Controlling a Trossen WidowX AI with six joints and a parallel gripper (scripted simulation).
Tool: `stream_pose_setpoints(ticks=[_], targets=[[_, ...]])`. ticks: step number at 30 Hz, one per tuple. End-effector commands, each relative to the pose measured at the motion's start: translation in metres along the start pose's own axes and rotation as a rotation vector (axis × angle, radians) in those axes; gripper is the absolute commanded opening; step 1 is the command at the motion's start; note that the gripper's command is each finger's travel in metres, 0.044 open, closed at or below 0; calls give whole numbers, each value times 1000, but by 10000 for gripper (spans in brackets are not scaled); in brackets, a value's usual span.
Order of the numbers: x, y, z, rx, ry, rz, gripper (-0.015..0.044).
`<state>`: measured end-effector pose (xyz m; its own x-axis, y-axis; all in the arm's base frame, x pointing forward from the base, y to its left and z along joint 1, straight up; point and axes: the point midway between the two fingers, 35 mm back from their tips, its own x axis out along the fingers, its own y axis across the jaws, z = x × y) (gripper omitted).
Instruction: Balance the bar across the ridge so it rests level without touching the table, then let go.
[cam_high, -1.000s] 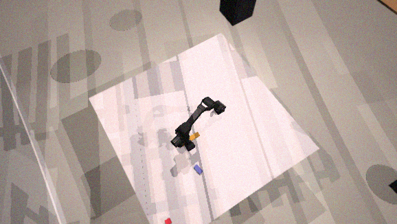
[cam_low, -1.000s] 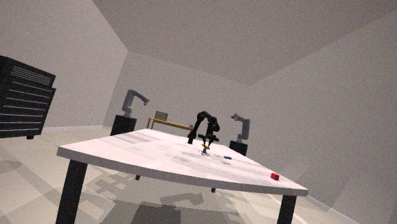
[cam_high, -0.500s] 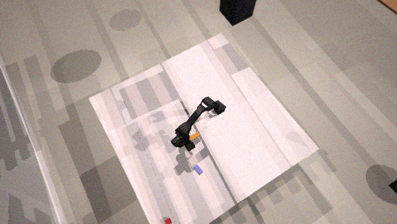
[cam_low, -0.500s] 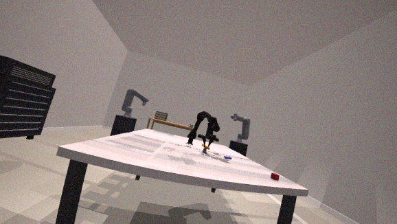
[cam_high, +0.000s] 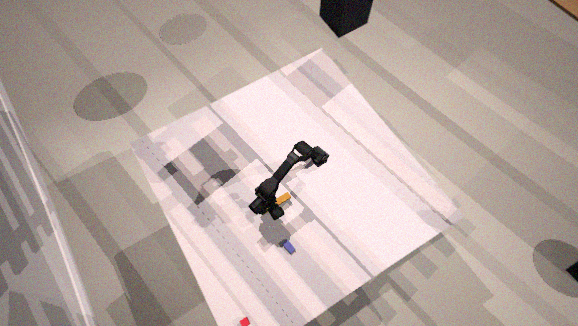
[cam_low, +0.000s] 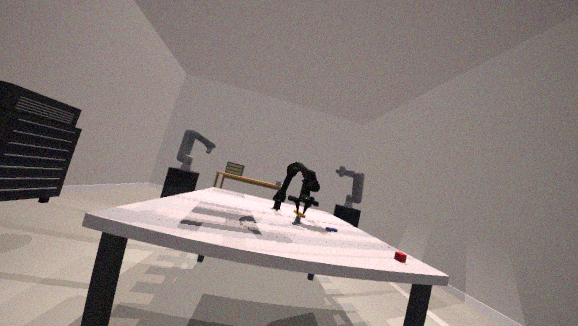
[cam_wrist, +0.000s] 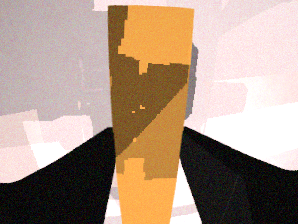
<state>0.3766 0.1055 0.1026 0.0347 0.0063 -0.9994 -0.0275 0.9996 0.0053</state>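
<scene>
The orange bar (cam_high: 283, 198) (cam_low: 299, 214) (cam_wrist: 152, 37) is gripped across its width, with its long side running away from the wrist camera. My gripper (cam_low: 300, 212) (cam_wrist: 147, 134) is shut on the bar, one black finger against each side. The grey ridge (cam_low: 297, 220) (cam_wrist: 193, 82) stands on the table (cam_high: 350, 210) (cam_low: 165, 232) under the bar. In the wrist view only a strip of the ridge shows past the bar's right edge. The bar is above the table and looks roughly level; whether it touches the ridge top is too small to tell.
A blue block (cam_high: 289, 246) (cam_low: 331, 229) lies on the table near the ridge. A red block (cam_high: 244, 321) (cam_low: 400, 256) sits farther off, near the table's edge. Dark shadows fall across the table top.
</scene>
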Motion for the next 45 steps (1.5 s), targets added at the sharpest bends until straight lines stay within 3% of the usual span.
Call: stream_pose_setpoints(ticks=[1, 45], targets=[[1, 0, 0, 4, 0, 3, 0], [5, 0, 0, 4, 0, 3, 0]])
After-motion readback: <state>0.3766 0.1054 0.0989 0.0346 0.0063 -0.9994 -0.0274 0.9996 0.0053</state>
